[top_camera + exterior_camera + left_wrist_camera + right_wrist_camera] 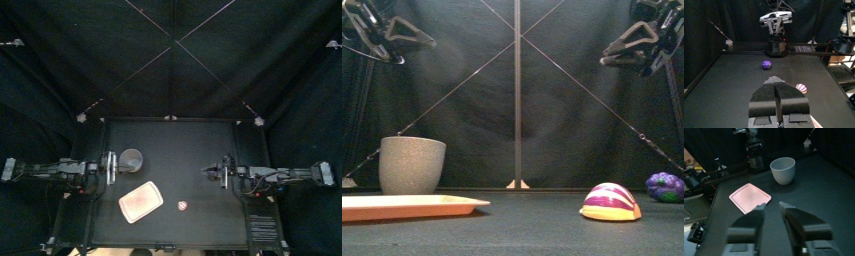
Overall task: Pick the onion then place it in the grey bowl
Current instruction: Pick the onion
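**A:** Left wrist cam: the left fingers (767, 97) are right up close, pressed together and holding nothing. Past them the striped pink-and-white onion (801, 88) sits on the worktop (724, 75). A purple toy (767, 64) lies farther off, well apart from it.

**B:** Right wrist cam: the right fingers (747, 225) are spread, also holding nothing. Beyond them is the pink tray (747, 195), with the grey cup (783, 170) upright behind it.

**A:** Front cam: onion low on the right, dome up, purple toy behind it toward the right edge. Cup and tray are on the left. Both arms hang high above everything.

**B:** Top cam: onion near the front, just beside the tray's right corner, not touching. The cup stands near the left arm's tip, well apart from the onion.
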Motion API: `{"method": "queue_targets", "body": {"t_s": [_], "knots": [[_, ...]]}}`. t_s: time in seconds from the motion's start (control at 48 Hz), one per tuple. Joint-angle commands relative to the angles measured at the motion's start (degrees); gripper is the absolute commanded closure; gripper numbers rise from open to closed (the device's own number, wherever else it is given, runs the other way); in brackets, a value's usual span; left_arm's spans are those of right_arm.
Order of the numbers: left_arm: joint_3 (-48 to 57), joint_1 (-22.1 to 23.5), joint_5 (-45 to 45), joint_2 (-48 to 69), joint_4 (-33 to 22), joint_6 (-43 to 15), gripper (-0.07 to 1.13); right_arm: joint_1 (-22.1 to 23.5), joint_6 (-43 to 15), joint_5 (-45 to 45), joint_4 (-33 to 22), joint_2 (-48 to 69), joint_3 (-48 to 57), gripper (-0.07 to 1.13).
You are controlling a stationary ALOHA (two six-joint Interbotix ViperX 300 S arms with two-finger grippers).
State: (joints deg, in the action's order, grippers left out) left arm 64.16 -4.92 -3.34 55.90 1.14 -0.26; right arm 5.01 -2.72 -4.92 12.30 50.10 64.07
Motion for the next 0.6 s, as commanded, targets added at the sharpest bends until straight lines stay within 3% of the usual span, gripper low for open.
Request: {"method": "queue_targets", "body": {"t_s": [0.021,0.208,0.604], "knots": [[-1.67,-0.09,-0.26,-0.09,0.00,0.00,0.95,0.35,0.18,0.18,2.64,-2.99,-1.58,-0.04],[-1.58,-0.35,-0.26,-0.09,0.00,0.00,0.95,-1.41,0.35,0.35,2.37,-9.93,-2.81,0.04],[-1.05,-0.70,-0.44,-0.09,0.00,0.00,0.95,-16.26,0.44,6.06,0.18,-27.69,-10.11,0.04]]}}
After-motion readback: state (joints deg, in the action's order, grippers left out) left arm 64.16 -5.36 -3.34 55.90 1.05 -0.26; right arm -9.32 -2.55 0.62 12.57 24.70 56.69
